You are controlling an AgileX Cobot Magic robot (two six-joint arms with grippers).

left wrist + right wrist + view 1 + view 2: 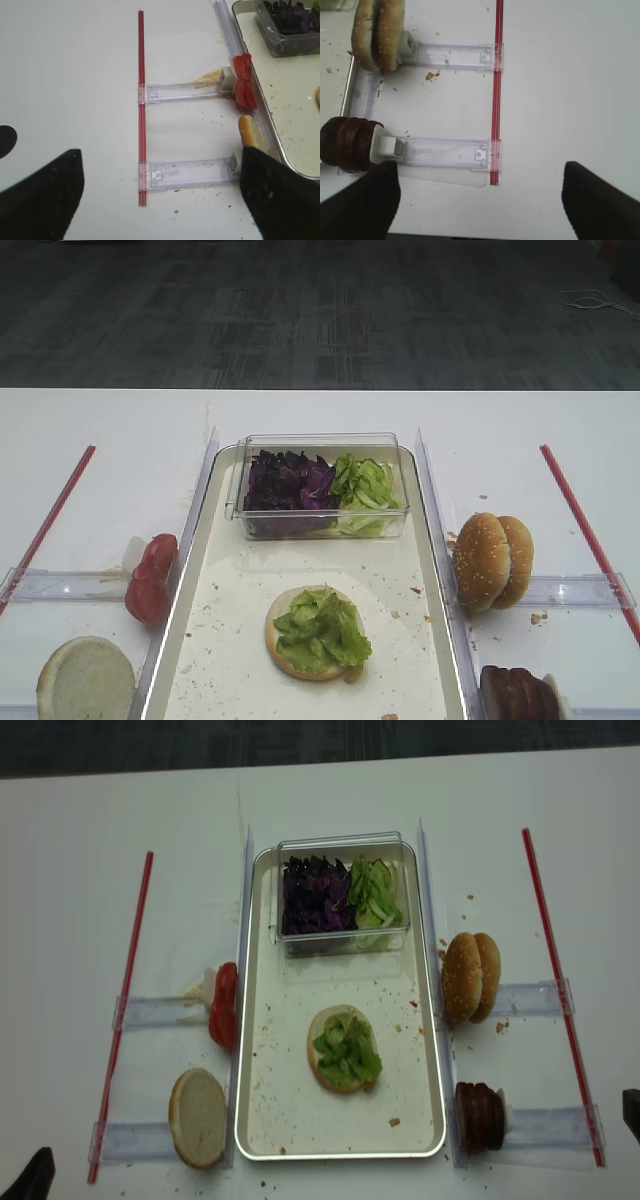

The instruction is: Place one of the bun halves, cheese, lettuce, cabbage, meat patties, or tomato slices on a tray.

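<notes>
1. the tray (262,1120) lay lengthwise in the middle of the white table (70,920), its floor speckled with crumbs.
2. on the tray's near half sat one pale bun half (322,1070), cut face up, with a clump of lettuce (346,1050) resting on top of it.
3. at the tray's far end stood a clear plastic box (342,942); purple cabbage (312,895) filled its left part and more green leaves (374,892) its right part.
4. outside the tray, on the left, the tomato slices (224,1005) stood on edge against the rim, and another pale bun half (198,1116) lay nearer the front.
5. on the right, two sesame bun halves (470,977) stood on edge together, and the meat patties (478,1116) stood stacked on edge nearer the front.
6. the right gripper (480,200) showed only as two dark fingers at the bottom of its wrist view, set wide apart with bare table between them, holding nothing.
7. the left gripper (160,195) likewise showed two dark fingers spread wide, nothing between them.
8. in the overhead views both arms were almost wholly out of frame; only dark slivers showed at the lower corners.
9. cheese could not be made out anywhere.
</notes>
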